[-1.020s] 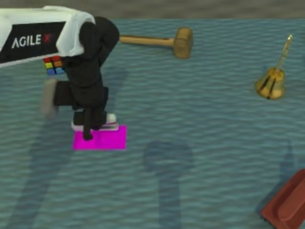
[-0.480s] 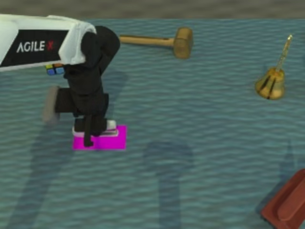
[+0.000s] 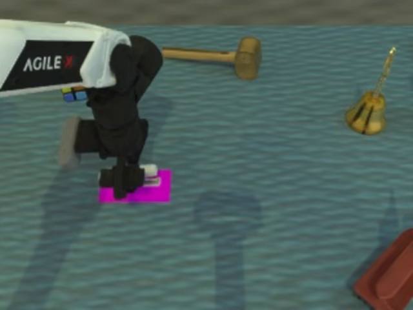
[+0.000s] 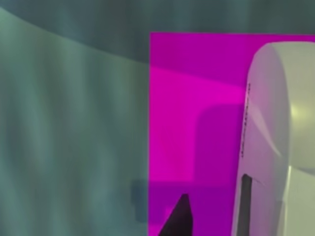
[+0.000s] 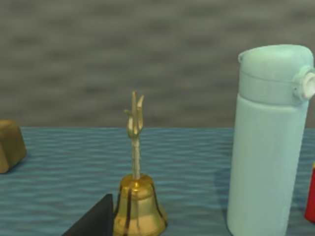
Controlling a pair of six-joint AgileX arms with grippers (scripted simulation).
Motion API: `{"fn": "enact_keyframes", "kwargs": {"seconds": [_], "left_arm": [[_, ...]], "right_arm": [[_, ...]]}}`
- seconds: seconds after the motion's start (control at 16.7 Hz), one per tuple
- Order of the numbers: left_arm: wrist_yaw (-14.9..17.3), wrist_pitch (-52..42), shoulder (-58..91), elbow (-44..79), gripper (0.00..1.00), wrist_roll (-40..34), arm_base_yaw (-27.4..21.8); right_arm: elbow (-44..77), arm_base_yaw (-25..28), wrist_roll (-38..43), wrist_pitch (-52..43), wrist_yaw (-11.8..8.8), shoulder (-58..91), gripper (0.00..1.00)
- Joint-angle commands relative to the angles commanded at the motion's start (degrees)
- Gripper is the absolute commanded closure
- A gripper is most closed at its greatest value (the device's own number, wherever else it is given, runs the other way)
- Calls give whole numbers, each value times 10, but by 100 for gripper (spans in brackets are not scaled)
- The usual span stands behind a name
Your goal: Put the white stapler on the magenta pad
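The white stapler (image 3: 150, 171) lies on the far half of the magenta pad (image 3: 158, 191), mostly hidden under my left gripper (image 3: 121, 177), which is open and straddles it from above. In the left wrist view the stapler (image 4: 280, 137) rests on the pad (image 4: 192, 123). One dark fingertip (image 4: 179, 219) stands apart from it, with magenta showing between them; the other finger is out of frame. My right arm is parked outside the top view. Only one dark finger (image 5: 93, 221) of it shows in the right wrist view.
A wooden hammer (image 3: 239, 57) lies at the back. A brass bell (image 3: 366, 111) stands at the right and a dark red tray (image 3: 390, 274) at the front right. A puzzle cube (image 3: 74, 94) sits beside my left arm. A pale bottle (image 5: 270, 142) stands near the bell (image 5: 138, 206).
My left gripper came down and slightly forward, setting the stapler on the pad. Its fingers have since spread apart off the stapler.
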State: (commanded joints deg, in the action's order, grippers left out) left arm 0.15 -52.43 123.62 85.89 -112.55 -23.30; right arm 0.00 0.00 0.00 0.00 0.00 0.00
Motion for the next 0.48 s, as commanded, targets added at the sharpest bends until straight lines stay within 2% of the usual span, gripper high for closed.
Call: {"fn": "enact_keyframes", "kwargs": {"seconds": [0.12, 0.48], "left_arm": [[0, 0, 0, 0, 2, 0, 0], [0, 0, 0, 0, 0, 0, 0]], "right_arm": [[0, 0, 0, 0, 0, 0, 0], [0, 0, 0, 0, 0, 0, 0]]}}
